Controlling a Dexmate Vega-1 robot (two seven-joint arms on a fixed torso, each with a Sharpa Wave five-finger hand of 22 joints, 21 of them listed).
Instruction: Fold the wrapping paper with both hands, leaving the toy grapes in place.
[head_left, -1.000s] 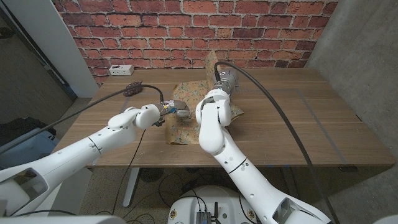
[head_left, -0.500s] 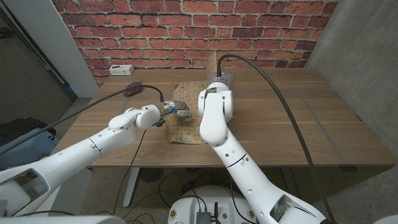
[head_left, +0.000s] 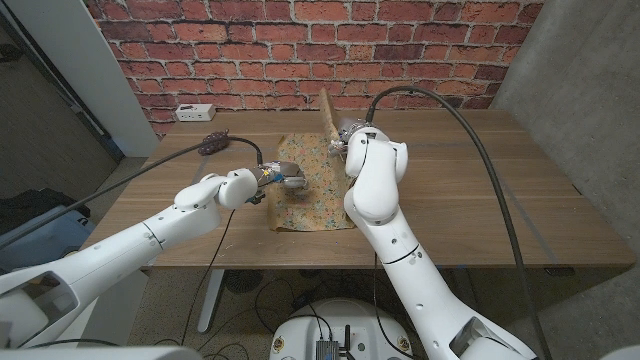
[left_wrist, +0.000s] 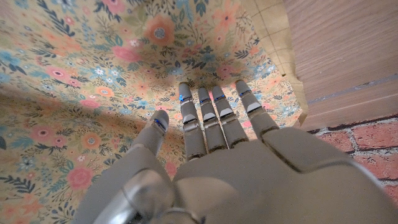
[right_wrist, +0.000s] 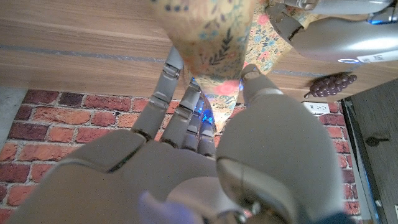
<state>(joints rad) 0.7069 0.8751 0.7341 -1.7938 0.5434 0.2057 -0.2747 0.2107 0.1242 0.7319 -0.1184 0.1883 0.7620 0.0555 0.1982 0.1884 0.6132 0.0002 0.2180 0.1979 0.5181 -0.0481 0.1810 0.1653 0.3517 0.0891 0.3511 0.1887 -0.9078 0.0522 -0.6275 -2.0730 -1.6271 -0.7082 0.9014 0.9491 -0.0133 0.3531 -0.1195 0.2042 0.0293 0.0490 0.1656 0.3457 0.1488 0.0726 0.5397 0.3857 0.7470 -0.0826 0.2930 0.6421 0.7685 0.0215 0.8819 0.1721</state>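
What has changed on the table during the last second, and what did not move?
The right hand, letting go of a corner of the wrapping paper, swung to the robot's left with that corner still upright, uncovering more of the sheet. The left hand stayed pressing on the paper's left part. The toy grapes stayed at the table's far left.

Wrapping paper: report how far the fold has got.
Done: the right hand has raised a corner of the wrapping paper off the table and is letting go of it. In hand: the left hand presses its fingers on the sheet, pinning the other side. Left: the raised flap is not yet laid over and creased. The toy grapes sit apart near the table's far left corner, untouched.
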